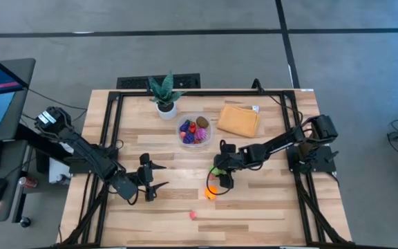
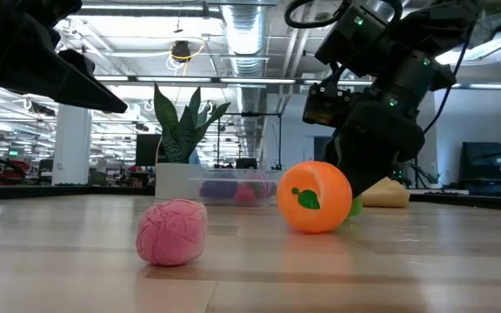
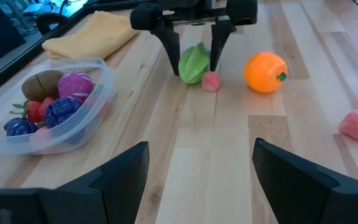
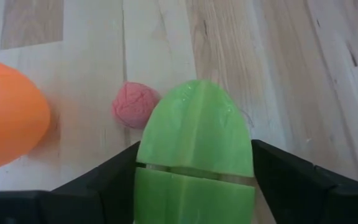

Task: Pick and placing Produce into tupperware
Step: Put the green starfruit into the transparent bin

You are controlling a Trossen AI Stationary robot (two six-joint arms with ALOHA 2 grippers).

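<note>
The clear round tub [image 1: 195,131] [image 3: 101,93] stands on the table and holds several produce pieces, purple, brown, magenta and red. My right gripper [image 1: 220,174] [image 4: 194,152] points down over a green leaf-shaped piece [image 3: 194,62] [image 4: 194,134]. On the table beside it lie a small pink piece [image 3: 211,81] [image 4: 135,104] and a toy orange [image 1: 211,194] [image 3: 266,71]. A larger pink piece [image 1: 193,214] [image 2: 172,230] lies nearer the near edge. My left gripper [image 1: 154,181] [image 3: 197,183] hangs open to the left of these, touching nothing. My right gripper has the green piece between its two fingers, which meet its two long side edges [image 4: 143,155] from above, slanting down. The piece lies on its side. Its underside is at the table surface; whether it is lifted clear I cannot tell.
A folded orange cloth [image 1: 239,120] lies right of the tub and a potted plant [image 1: 164,97] stands behind it near the far edge. Black frame rails [image 1: 109,131] run along the table's left and right sides. Bare wood shows along the near edge.
</note>
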